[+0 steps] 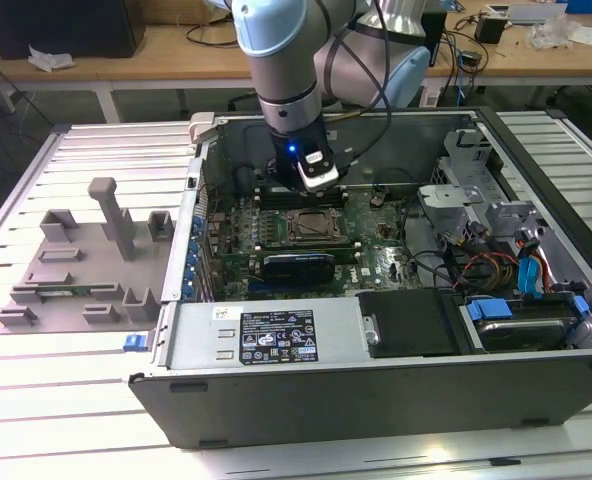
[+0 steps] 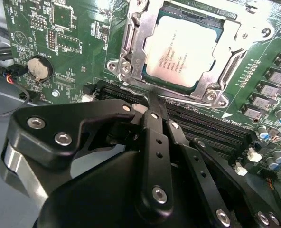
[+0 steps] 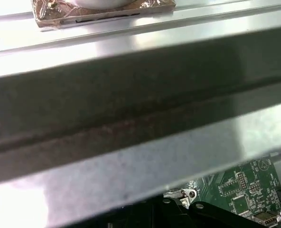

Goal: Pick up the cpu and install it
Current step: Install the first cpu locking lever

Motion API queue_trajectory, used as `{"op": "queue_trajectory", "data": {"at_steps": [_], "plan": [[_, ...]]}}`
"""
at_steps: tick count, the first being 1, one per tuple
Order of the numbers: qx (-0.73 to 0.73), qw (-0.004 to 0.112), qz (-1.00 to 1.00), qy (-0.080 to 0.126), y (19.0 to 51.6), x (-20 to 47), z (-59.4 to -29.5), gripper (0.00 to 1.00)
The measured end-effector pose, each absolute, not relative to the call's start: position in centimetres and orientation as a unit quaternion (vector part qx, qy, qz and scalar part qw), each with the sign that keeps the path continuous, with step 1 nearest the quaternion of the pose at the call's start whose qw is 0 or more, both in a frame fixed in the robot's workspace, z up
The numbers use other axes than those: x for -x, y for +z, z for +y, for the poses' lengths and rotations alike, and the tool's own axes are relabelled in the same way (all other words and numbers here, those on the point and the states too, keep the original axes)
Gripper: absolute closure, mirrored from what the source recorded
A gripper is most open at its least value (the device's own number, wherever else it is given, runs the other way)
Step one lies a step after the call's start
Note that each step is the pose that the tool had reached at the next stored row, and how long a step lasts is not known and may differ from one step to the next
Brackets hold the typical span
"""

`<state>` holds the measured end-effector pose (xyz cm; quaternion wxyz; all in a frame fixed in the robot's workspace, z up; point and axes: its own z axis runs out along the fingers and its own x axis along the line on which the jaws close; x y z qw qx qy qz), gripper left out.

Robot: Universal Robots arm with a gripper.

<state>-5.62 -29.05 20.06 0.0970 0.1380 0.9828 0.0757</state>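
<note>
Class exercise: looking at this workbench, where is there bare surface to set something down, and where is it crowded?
Free: slatted table in front of the grey fixture tray. Crowded: inside the computer case, around the cpu and the gripper.

Bright overhead light, glare on table slats (image 1: 96, 420), case wall (image 3: 131, 109) blurred close-up.

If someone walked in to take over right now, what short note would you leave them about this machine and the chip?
Claw: over the motherboard beside the socket frame, holding nothing that I can see. Whether it is open or shut I cannot tell.
The cpu: lying flat inside the socket frame, silver top up, in the open computer case.
Done: the chip sits in its socket.
Left: the frame's metal lever beside the chip looks unlatched, though I cannot be sure.
</note>
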Motion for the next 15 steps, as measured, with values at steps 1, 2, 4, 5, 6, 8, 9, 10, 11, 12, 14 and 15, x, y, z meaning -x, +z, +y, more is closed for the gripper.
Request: {"op": "queue_trajectory", "data": {"at_steps": [1, 2, 4, 5, 6, 8, 9, 10, 11, 12, 14, 15], "plan": [[-0.139, 0.097, 0.983, 0.075, 20.02, 5.62, -29.05, 0.89], [-0.139, 0.097, 0.983, 0.074, 19.97, 5.62, -29.06, 0.89], [-0.141, 0.098, 0.983, 0.072, 19.91, 5.62, -29.06, 0.89], [-0.141, 0.098, 0.983, 0.071, 19.88, 5.62, -29.07, 0.89], [-0.142, 0.098, 0.982, 0.071, 19.85, 5.62, -29.07, 0.89], [-0.143, 0.098, 0.982, 0.07, 19.79, 5.62, -29.07, 0.89], [-0.143, 0.098, 0.982, 0.07, 19.77, 5.62, -29.07, 0.89], [-0.143, 0.098, 0.982, 0.07, 19.76, 5.6, -29.07, 0.89], [-0.143, 0.098, 0.982, 0.071, 19.75, 5.57, -29.07, 0.89], [-0.144, 0.098, 0.982, 0.073, 19.74, 5.56, -29.06, 0.89], [-0.144, 0.097, 0.981, 0.081, 19.75, 5.56, -29.06, 0.89], [-0.144, 0.096, 0.981, 0.081, 19.75, 5.56, -29.06, 0.89]]}}
